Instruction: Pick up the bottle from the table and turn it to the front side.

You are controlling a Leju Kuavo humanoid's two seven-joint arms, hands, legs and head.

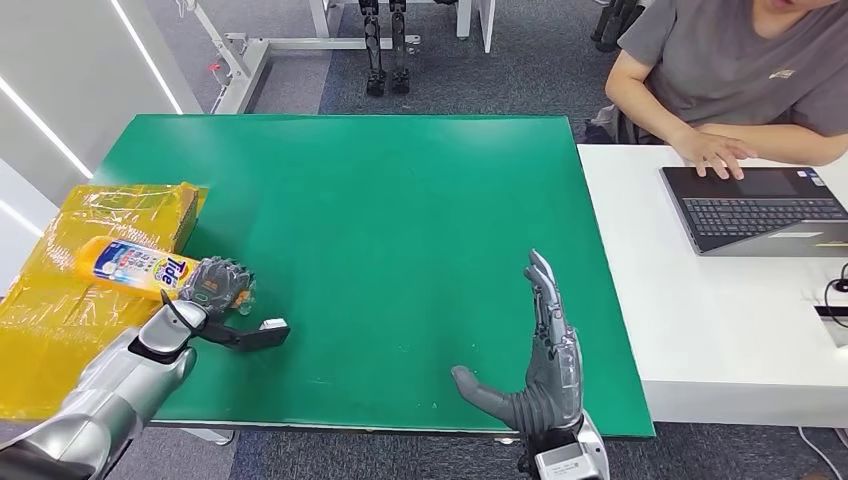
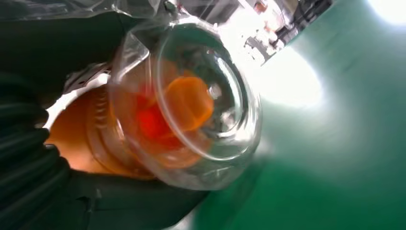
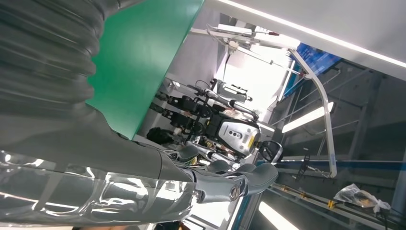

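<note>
A yellow Tide bottle with a blue and white label lies on its side at the left edge of the green table. My left hand grips its cap end, fingers curled over it and the wrist camera sticking out toward the table's middle. In the left wrist view the bottle's clear cap with orange inside sits right in front of my left hand. My right hand stands open and flat over the table's front edge, holding nothing; its fingers are close together in the right wrist view.
A yellow wrapped box and yellow plastic sheet lie under and behind the bottle at the left. A white table on the right carries a laptop, where a person sits typing.
</note>
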